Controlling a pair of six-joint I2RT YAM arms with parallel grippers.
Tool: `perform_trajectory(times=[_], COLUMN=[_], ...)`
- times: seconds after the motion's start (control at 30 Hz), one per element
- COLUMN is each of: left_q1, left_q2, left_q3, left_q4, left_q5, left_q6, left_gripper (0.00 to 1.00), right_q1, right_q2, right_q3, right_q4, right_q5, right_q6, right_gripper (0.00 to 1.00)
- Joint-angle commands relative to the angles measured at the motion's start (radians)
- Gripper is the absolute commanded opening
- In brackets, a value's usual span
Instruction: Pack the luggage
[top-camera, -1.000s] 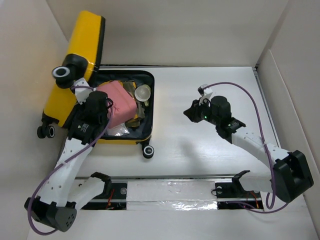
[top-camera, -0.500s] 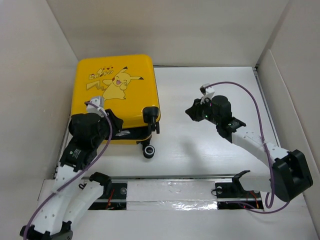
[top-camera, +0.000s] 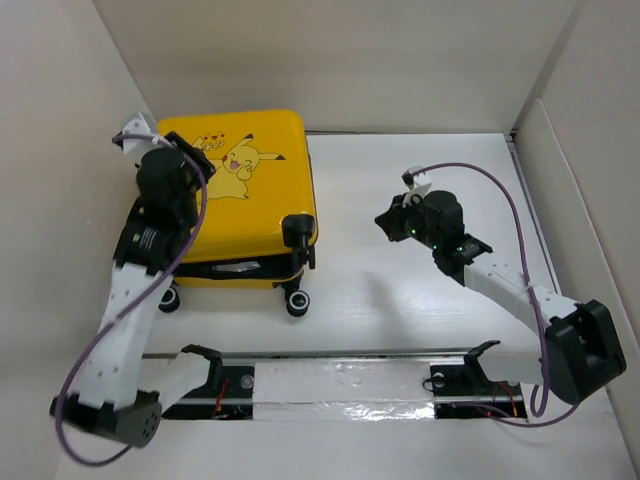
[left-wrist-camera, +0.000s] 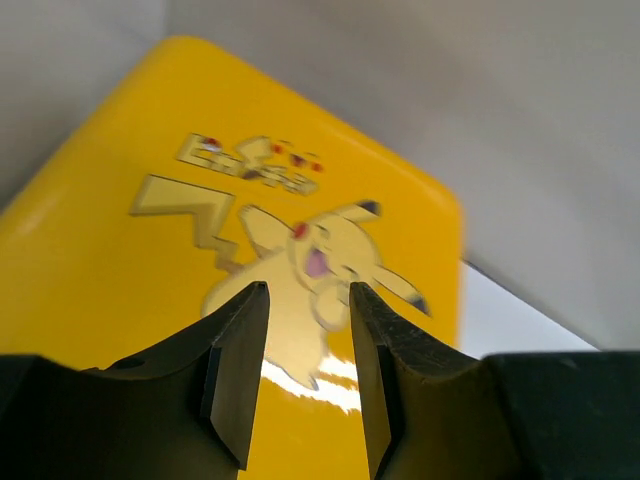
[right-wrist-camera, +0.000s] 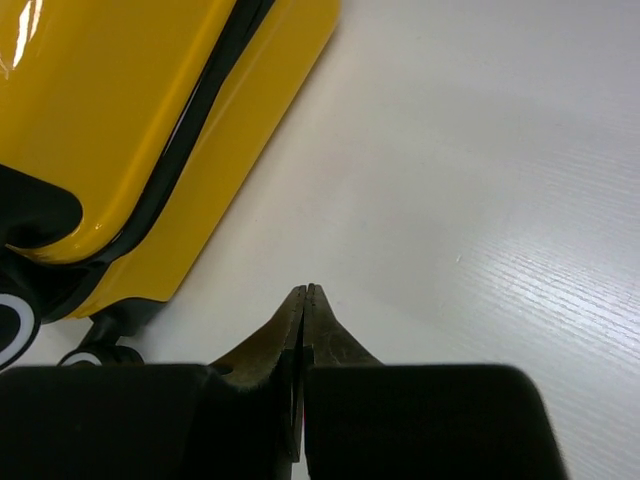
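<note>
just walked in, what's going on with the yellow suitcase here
The luggage lies on the table with its lid down, print facing up. The left end effector is over the lid, jaws apart and empty. The right end effector is shut, holding nothing, above the table beside the case.

We see white table (top-camera: 420, 300), faint wood grain. On its left part we find yellow suitcase (top-camera: 260, 200) lying flat, lid down, cartoon print facing up, black wheels (top-camera: 297, 302) toward near edge.
</note>
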Motion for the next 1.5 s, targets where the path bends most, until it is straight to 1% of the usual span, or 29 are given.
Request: perform_trajectory(times=[0.0, 0.03, 0.13, 0.17, 0.23, 0.27, 0.33, 0.37, 0.5, 0.63, 0.77, 0.83, 0.87, 0.93, 1.0, 1.03, 1.07, 1.13, 1.17, 1.2, 1.23, 1.27, 1.3, 1.33, 1.37, 1.43, 1.47], left_q1=[0.117, 0.216, 0.385, 0.477, 0.553, 0.609, 0.627, 0.642, 0.685, 0.685, 0.676, 0.638, 0.587, 0.540, 0.493, 0.483, 0.470, 0.443, 0.443, 0.426, 0.400, 0.382, 0.359, 0.302, 0.279, 0.233, 0.185], left_q2=[0.139, 0.162, 0.257, 0.300, 0.335, 0.367, 0.398, 0.424, 0.475, 0.547, 0.588, 0.599, 0.604, 0.604, 0.581, 0.561, 0.509, 0.454, 0.387, 0.354, 0.269, 0.221, 0.175, 0.124, 0.033, -0.043, -0.100], left_q3=[0.039, 0.047, 0.082, 0.085, 0.072, 0.058, 0.047, 0.038, 0.004, -0.028, -0.130, -0.157, -0.183, -0.203, -0.241, -0.264, -0.328, -0.391, -0.465, -0.505, -0.549, -0.645, -0.692, -0.736, -0.814, -0.868, -0.895], left_q4=[0.020, 0.032, 0.023, 0.020, 0.029, 0.029, 0.031, 0.031, 0.032, 0.014, 0.041, 0.055, 0.064, 0.077, 0.091, 0.119, 0.149, 0.202, 0.222, 0.233, 0.277, 0.301, 0.314, 0.360, 0.373, 0.374, 0.374], left_q5=[-0.166, -0.150, -0.014, 0.043, 0.087, 0.120, 0.112, 0.079, 0.025, -0.003, 0.022, 0.031, 0.032, 0.048, 0.118, 0.152, 0.208, 0.250, 0.293, 0.307, 0.348, 0.358, 0.359, 0.364, 0.368, 0.373, 0.387], left_q6=[0.006, 0.019, 0.028, 0.025, 0.030, 0.036, 0.053, 0.059, 0.118, 0.145, 0.119, 0.108, 0.100, 0.070, 0.021, -0.001, -0.013, -0.058, -0.065, -0.081, -0.122, -0.140, -0.168, -0.209, -0.225, -0.254, -0.262], left_gripper=[0.35, 0.35, 0.35, 0.34, 0.34, 0.33, 0.33, 0.33, 0.34, 0.35, 0.35, 0.35, 0.35, 0.35, 0.34, 0.34, 0.34, 0.34, 0.34, 0.34, 0.34, 0.33, 0.33, 0.33, 0.33, 0.32, 0.32], right_q1=[-0.005, -0.005, -0.005, -0.005, -0.005, -0.005, 0.005, 0.005, 0.015, 0.015, 0.025, 0.025, 0.025, 0.025, 0.025, 0.025, 0.015, 0.000, -0.021, -0.032, -0.043, -0.054, -0.078, -0.095, -0.113, -0.169, -0.185], right_q2=[-0.030, -0.038, -0.049, -0.052, -0.055, -0.056, -0.058, -0.060, -0.067, -0.067, -0.069, -0.073, -0.078, -0.083, -0.078, -0.076, -0.076, -0.079, -0.081, -0.090, -0.093, -0.096, -0.096, -0.095, -0.093, -0.089, -0.086], right_q3=[0.011, 0.011, 0.011, 0.011, 0.011, 0.013, 0.014, 0.013, 0.014, 0.017, 0.019, 0.016, 0.016, 0.013, 0.013, 0.014, 0.022, 0.027, 0.028, 0.028, 0.024, 0.019, 0.014, 0.014, 0.016, 0.017, 0.016], right_q4=[0.040, 0.039, 0.039, 0.036, 0.036, 0.037, 0.036, 0.034, 0.036, 0.036, 0.031, 0.031, 0.030, 0.030, 0.028, 0.022, -0.004, -0.027, -0.045, -0.053, -0.058, -0.059, -0.061, -0.076, -0.084, -0.093, -0.101], right_q5=[0.030, 0.030, 0.022, 0.019, 0.004, 0.001, -0.001, -0.002, -0.002, -0.004, -0.001, 0.010, 0.015, 0.022, 0.048, 0.089, 0.112, 0.152, 0.172, 0.180, 0.224, 0.247, 0.269, 0.284, 0.286, 0.281, 0.275], right_q6=[-0.012, -0.012, -0.012, -0.012, -0.012, -0.012, -0.012, -0.012, -0.013, -0.013, -0.013, -0.015, -0.015, -0.015, -0.013, -0.012, -0.013, -0.015, -0.015, -0.013, -0.013, -0.013, -0.012, -0.006, 0.001, 0.013, 0.016], right_gripper=[0.00, 0.00, 0.01, 0.01, 0.01, 0.01, 0.02, 0.01, 0.02, 0.02, 0.02, 0.02, 0.02, 0.03, 0.03, 0.04, 0.06, 0.07, 0.11, 0.13, 0.16, 0.21, 0.23, 0.25, 0.30, 0.35, 0.37])
